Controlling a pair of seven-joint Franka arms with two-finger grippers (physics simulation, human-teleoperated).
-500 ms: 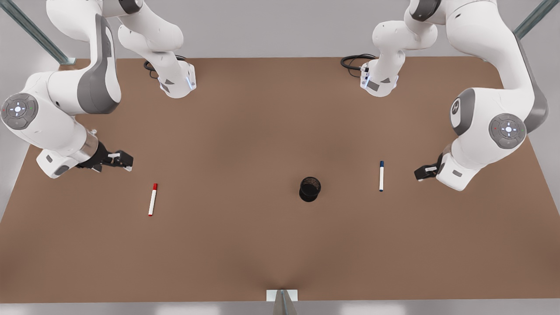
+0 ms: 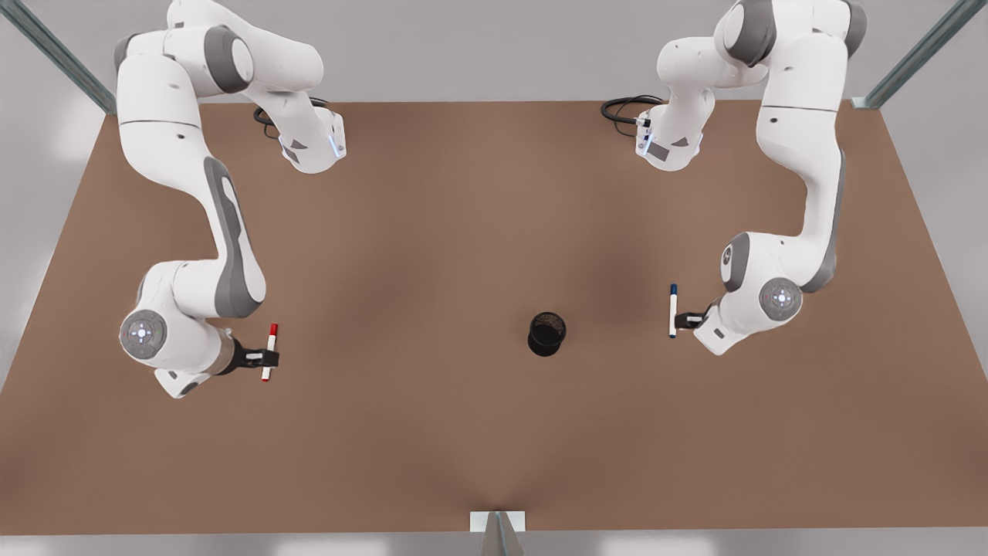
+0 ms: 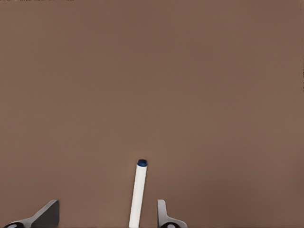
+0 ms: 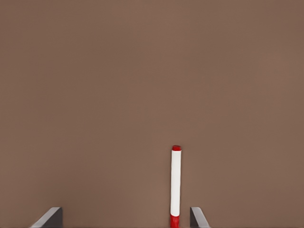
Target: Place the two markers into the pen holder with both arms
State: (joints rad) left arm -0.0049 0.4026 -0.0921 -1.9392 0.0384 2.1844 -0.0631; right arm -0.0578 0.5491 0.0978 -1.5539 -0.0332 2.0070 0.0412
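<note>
Right gripper (image 2: pixel 266 357), fingers spread, straddles the red-capped marker (image 2: pixel 269 352) lying flat on the brown table (image 2: pixel 432 255) at the front view's left. Pen holder (image 2: pixel 547 333) stands apart, mid-table. Left gripper (image 2: pixel 689 318), likewise unclenched, brackets the blue-capped marker (image 2: pixel 673 310).

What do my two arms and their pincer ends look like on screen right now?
Both arms are glossy white with grey joint sections and a round grey cap with small lights at the wrist. Black cables coil behind each base. The left pincer and the right pincer are black with a white patch; in the wrist views their fingers look dark grey and wedge-shaped.
</note>
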